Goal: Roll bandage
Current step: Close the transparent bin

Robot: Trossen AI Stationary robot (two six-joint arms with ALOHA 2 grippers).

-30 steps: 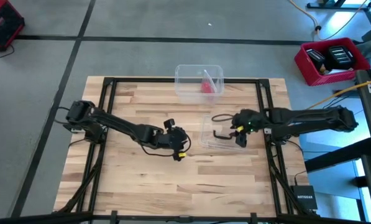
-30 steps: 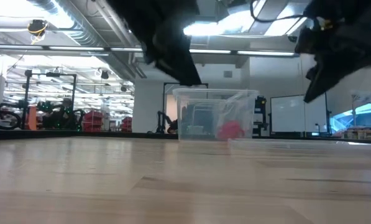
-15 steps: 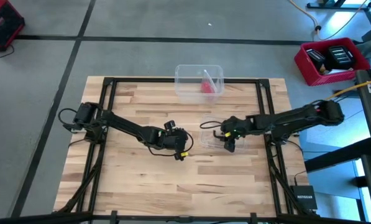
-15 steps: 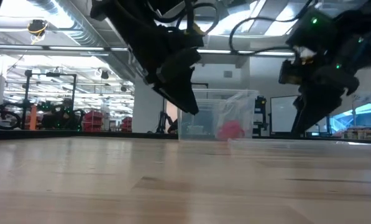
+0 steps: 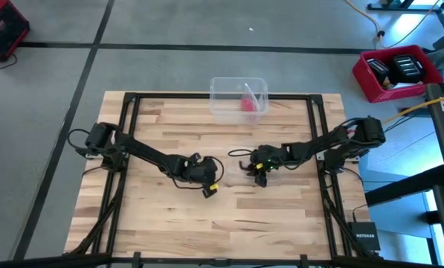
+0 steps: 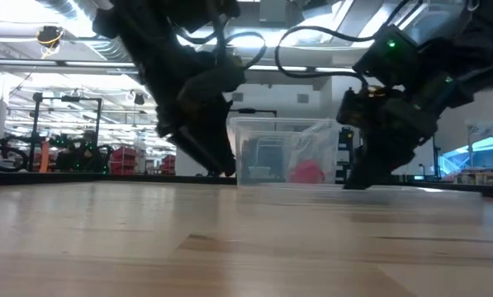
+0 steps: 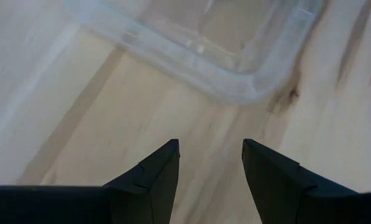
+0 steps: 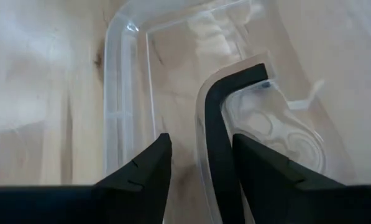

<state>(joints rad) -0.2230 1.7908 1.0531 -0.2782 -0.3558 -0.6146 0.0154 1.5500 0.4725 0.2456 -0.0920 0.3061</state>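
The red bandage lies bunched inside a clear plastic box at the table's far edge, also visible in the low view. The box's clear lid lies flat on the wood at mid-table, its dark handle on top. My right gripper is open and low over the lid, one finger on either side of the handle. My left gripper is open over bare wood, just short of the lid's rounded corner, with nothing between its fingers. My right gripper slants down from the table's right side, and its fingers lie along either side of the lid's dark handle. Whether a finger touches the handle, I cannot tell. The lid lies flat on the table.
A dark frame runs around the tabletop. Bare wood spreads over the near half of the table. A red bin stands on the floor beyond the far right corner.
My right gripper has come down and toward the table's left, onto the lid, until its fingers stand on either side of the handle. My left gripper has sunk toward the wood and rolled a little. The lid has slid toward the table's left; box and bandage have stayed in place.
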